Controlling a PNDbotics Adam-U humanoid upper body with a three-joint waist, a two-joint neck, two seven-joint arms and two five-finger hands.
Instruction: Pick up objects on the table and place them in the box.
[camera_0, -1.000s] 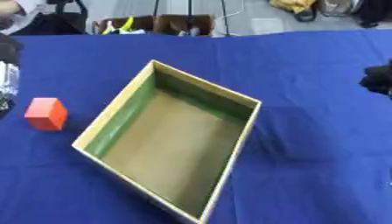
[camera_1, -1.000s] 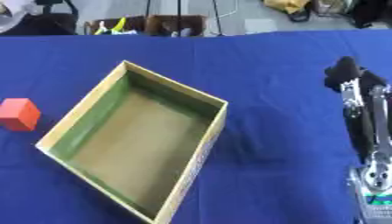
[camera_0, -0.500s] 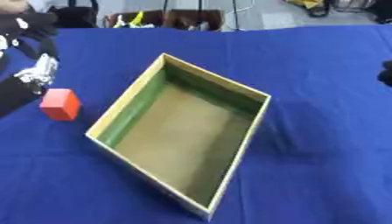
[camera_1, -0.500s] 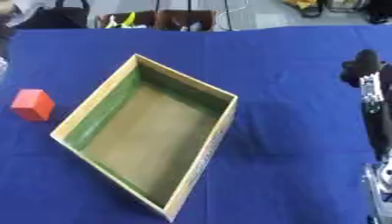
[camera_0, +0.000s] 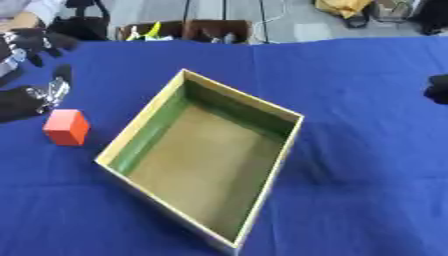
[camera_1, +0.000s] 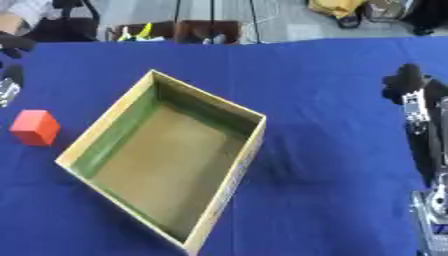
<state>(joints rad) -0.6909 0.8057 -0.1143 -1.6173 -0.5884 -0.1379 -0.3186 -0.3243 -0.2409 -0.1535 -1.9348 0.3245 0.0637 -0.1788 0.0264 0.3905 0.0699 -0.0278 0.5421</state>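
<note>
So the left hand is hovering open, holding nothing, at the red block's 11 o'clock; it should straddle it squarely before closing, then carry toward the box at 3 o'clock.

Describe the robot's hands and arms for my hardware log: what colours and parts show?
The left hand is black, with silver metal at the finger joints and dark fingers. The right hand has black, rounded fingertips on a black arm with silver-grey links along it. Low on that arm sits a grey plate with a small green marking. No cables or sleeves are visible.
</note>
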